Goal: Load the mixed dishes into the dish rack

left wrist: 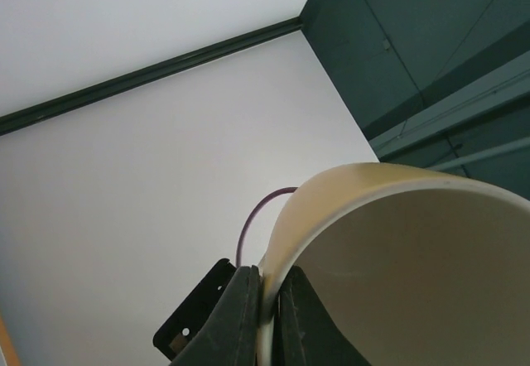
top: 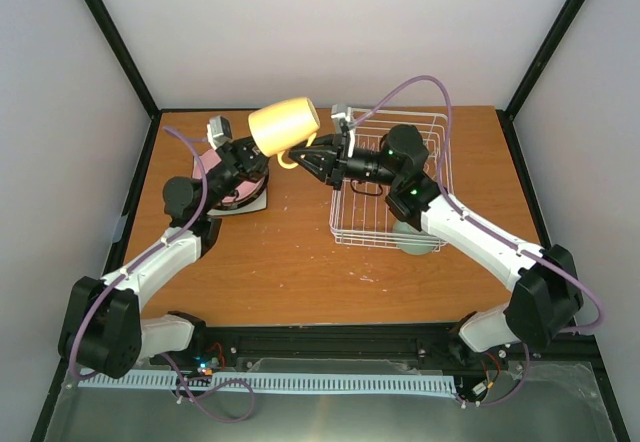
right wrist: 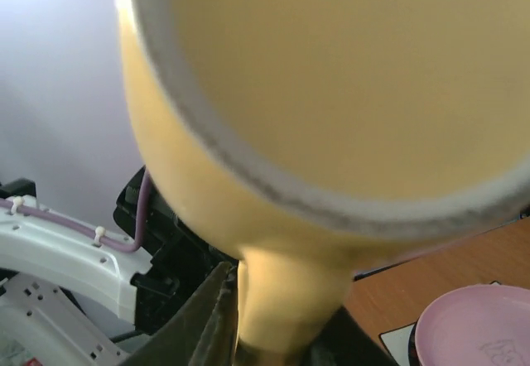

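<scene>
Top external, yellow mug (top: 284, 125) aloft, left gripper (left wrist: 269, 293) pinching rim, right gripper (right wrist: 277, 329) apparently clamping handle.

Claw (right wrist: 280, 337) pinches yellow mug (right wrist: 331, 93) handle, pink plate (right wrist: 476, 329) beyond.

Aloft at 12 o'clock: yellow mug (top: 283, 125), tipped on its side. At 2 o'clock: white wire rack (top: 365, 217). At 10 o'clock: pink plate (right wrist: 476, 329).

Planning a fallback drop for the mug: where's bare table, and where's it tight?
Bare wood: the middle between plate stack and dish rack, plus the whole near band. Crowded: left gripper and right gripper both on the yellow mug; the right arm overhangs the rack.
</scene>
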You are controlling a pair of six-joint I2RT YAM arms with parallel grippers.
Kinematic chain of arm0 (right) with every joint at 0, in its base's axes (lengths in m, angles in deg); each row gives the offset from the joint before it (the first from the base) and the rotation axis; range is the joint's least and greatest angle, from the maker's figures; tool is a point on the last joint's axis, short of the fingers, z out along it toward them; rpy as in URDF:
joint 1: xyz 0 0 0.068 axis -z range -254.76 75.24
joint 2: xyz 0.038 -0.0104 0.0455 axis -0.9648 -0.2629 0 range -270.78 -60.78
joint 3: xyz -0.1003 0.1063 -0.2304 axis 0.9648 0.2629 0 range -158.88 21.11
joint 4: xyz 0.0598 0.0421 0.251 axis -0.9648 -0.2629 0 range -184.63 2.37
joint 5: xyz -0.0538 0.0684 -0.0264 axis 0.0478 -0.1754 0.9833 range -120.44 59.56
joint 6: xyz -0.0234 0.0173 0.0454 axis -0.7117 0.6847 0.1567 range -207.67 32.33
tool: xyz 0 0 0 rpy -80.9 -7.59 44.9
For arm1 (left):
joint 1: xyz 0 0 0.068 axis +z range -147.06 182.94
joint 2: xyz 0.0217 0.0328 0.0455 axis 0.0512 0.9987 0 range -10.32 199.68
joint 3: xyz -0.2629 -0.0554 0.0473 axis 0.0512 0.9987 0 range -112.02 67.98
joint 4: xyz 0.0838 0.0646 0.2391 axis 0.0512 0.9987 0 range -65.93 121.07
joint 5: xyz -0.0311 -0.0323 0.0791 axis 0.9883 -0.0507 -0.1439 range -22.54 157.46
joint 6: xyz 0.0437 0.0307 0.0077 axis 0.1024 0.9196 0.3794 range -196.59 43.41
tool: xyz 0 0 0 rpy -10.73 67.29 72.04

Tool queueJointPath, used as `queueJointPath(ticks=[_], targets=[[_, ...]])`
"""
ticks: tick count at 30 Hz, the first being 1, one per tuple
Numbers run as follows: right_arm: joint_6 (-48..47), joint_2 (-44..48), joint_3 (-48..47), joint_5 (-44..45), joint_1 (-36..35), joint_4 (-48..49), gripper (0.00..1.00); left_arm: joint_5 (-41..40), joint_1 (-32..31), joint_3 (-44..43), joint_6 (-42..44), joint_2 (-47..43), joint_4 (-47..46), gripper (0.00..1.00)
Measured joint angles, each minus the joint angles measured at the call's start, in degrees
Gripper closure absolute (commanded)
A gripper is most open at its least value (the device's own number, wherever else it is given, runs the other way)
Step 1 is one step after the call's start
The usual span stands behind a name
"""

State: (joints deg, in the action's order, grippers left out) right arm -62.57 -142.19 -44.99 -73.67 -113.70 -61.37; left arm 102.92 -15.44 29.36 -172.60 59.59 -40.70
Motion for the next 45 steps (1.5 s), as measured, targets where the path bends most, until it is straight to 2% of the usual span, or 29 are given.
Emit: queueJointPath(ticks=[1, 2, 7, 9, 14, 17, 19, 23, 26, 32, 35, 39, 45], targets=[[0.7, -0.5, -0.5, -0.4, -0.1, -0.2, 0.96, -0.2, 0.0, 0.0, 0.0, 0.0, -0.3, 0.99], [1.1, -0.8, -0.7, -0.8, -0.3, -0.3, 0.97, -0.2, 0.1, 0.0, 0.2, 0.2, -0.9, 0.99], [2.3, -0.9, -1.7, -1.4, -0.9, -0.7, 0.97, -0.2, 0.3, 0.1, 0.4, 0.4, -3.3, 0.99], [2.2, -0.9, -1.7, -1.4, -0.9, -0.8, 0.97, -0.2, 0.3, 0.1, 0.4, 0.5, -3.4, 0.96], [1.1, -0.7, -1.7, -0.9, -0.9, -1.8, 0.97, -0.2, 0.3, 0.3, 0.3, 0.8, -3.5, 0.81], [-1.2, -0.4, -1.6, -0.2, -1.0, -4.1, 0.97, -0.5, 0.4, 0.4, -0.6, 0.7, -2.9, 0.65], [-2.2, -0.2, -1.1, 0.4, -1.1, -5.3, 0.97, -0.4, 0.9, 0.4, -0.7, 0.7, -2.3, 0.62], [-3.3, 0.7, -0.5, 1.7, -1.2, -7.6, 0.97, 1.5, 2.6, -0.2, 1.3, 0.0, 1.5, 0.5], [-4.5, 1.6, -0.5, 2.9, -1.2, -9.0, 0.97, 2.6, 4.3, -2.8, 6.5, -2.1, 8.9, 0.46], [-6.1, 3.7, -1.2, 5.9, -1.2, -8.1, 0.97, 1.2, 4.9, -15.0, 26.2, -8.3, 37.7, 0.4], [-6.7, 4.9, -1.5, 6.6, -1.2, -8.5, 0.97, -4.6, 5.0, -20.5, 36.0, -11.0, 50.1, 0.39], [-8.2, 5.5, -1.4, 7.1, -1.1, -12.5, 0.97, -14.8, 5.2, -25.7, 46.8, -13.9, 61.4, 0.37], [-11.1, 7.7, -1.2, 11.4, 0.5, -21.1, 0.97, -30.7, 5.2, -27.5, 59.8, -17.7, 74.8, 0.37]])
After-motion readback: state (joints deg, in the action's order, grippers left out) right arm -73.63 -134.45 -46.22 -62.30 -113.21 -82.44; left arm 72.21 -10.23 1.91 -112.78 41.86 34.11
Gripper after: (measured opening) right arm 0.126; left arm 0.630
